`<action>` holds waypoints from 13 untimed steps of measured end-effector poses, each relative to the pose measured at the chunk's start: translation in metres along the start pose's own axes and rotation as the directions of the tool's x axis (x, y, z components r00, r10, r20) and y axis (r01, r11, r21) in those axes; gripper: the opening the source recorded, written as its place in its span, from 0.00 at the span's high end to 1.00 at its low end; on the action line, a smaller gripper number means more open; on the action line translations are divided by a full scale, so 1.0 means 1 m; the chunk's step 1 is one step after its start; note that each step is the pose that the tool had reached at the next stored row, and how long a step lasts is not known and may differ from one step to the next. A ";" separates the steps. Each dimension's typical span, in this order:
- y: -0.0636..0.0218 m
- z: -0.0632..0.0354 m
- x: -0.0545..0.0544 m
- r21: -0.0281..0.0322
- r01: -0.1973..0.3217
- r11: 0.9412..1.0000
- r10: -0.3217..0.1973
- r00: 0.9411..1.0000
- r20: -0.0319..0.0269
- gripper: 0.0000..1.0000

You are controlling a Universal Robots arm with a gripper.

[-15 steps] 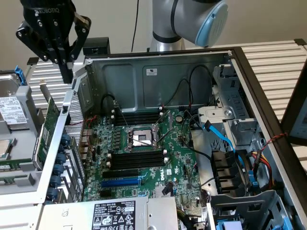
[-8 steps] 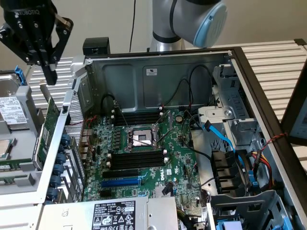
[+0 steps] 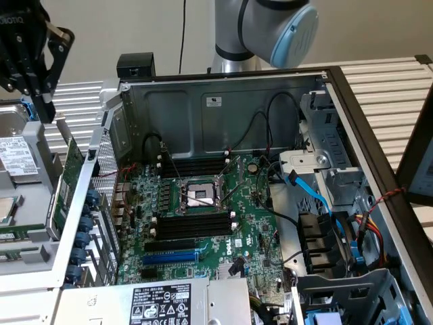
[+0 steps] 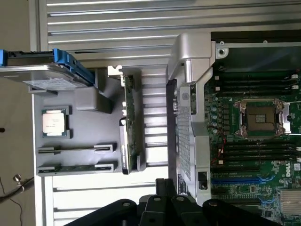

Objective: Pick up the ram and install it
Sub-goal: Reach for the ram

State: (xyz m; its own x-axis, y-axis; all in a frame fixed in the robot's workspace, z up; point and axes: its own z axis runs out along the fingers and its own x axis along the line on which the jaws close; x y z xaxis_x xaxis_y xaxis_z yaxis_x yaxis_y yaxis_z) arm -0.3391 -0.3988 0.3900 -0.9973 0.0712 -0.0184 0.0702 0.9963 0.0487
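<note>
One ram apart from gripper

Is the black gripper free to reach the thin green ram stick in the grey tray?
Probably yes: the green ram stick sits uncovered in the grey tray, nothing over it, though the gripper is shut.

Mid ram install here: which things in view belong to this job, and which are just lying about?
Job: ram, lying in the tray; gripper, shut; black memory slots by the processor socket.

Lying about: hard drive; loose processor; expansion card; blue cable.
</note>
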 end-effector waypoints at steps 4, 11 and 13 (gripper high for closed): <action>-0.0013 -0.0001 0.018 0.000 0.000 1.000 0.000 1.000 0.000 0.90; -0.0035 -0.0001 0.050 0.000 0.000 1.000 0.000 1.000 0.000 0.90; -0.0042 0.0000 0.059 0.000 0.000 1.000 0.000 1.000 0.000 0.90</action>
State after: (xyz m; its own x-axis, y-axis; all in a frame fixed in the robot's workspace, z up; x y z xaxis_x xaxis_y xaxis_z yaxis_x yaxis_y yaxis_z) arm -0.3980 -0.3988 0.3887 -0.9973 0.0712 -0.0184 0.0702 0.9963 0.0487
